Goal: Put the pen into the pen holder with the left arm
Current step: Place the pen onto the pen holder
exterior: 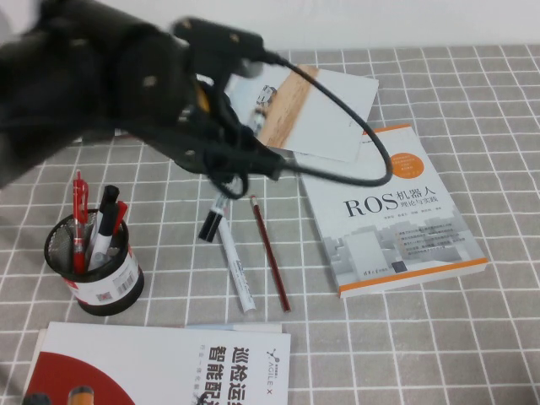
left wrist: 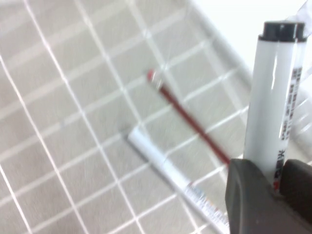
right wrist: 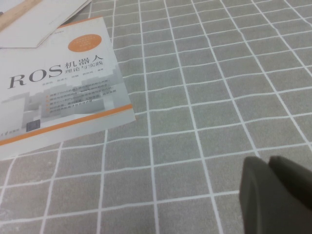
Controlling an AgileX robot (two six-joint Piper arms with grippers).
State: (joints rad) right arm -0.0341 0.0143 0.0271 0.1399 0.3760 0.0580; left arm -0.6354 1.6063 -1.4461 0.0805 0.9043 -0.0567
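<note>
Left wrist view: pen [left wrist: 271, 97] pinched upright in left pincer [left wrist: 268, 195]; right pincer [right wrist: 278, 195] pressed together.

The pen [exterior: 212, 218] is held by the left gripper [exterior: 226, 187] above the table, right of the pen holder [exterior: 94, 263]. The right gripper [right wrist: 278, 195] is kept low, right of the book [exterior: 392, 215].

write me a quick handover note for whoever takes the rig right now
Left gripper: shut on the pen, held off the table above the white marker and red pencil.
Right gripper: parked low over the bare tablecloth near the ROS book, holding nothing.
Pen holder: upright to the robot's left, already holding several pens.
Done: pen picked up.
Left: carry it over the holder and drop it in.
</note>
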